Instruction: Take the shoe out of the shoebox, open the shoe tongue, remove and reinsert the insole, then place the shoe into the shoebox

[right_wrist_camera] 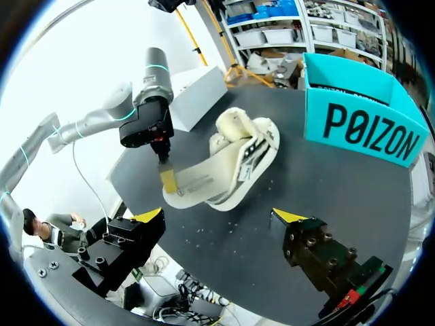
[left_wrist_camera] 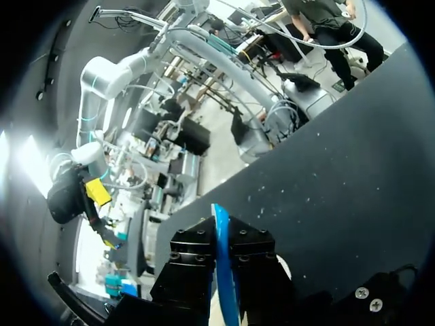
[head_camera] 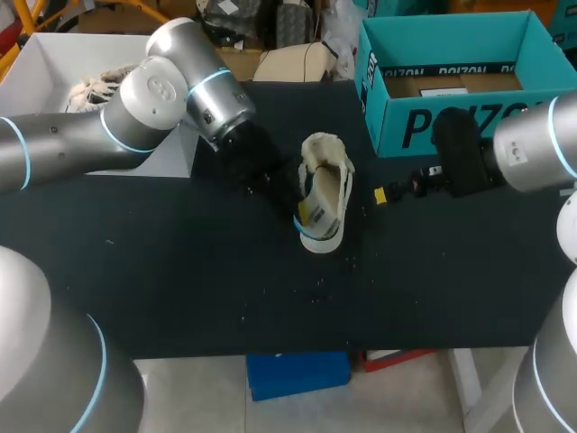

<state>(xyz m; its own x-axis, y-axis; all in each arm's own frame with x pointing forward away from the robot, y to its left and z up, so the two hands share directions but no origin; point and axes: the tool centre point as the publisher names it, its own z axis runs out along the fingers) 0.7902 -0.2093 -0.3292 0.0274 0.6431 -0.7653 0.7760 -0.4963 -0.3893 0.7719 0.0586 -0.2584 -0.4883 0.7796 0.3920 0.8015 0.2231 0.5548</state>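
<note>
At the middle of the worktop [head_camera: 180,289] the cream shoe [head_camera: 326,185] is standing upright, its blue-backed insole clamped by the left gripper [left_wrist_camera: 223,234], the right gripper [right_wrist_camera: 219,216] is held wide apart beside it, and the teal shoebox [head_camera: 451,126] is set at the far right corner.

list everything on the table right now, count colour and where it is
shoe: 1, cream, upright mid-table
shoebox: 1, teal, open, far right part of the table
white box: 1, white, open, far left, behind the left arm
table: 1, black, dotted with pale specks near the shoe
left gripper: 1, black fingers, shut on the shoe's thin blue-backed insole
right gripper: 1, yellow tips, open, in front of the shoebox, apart from the shoe
</note>
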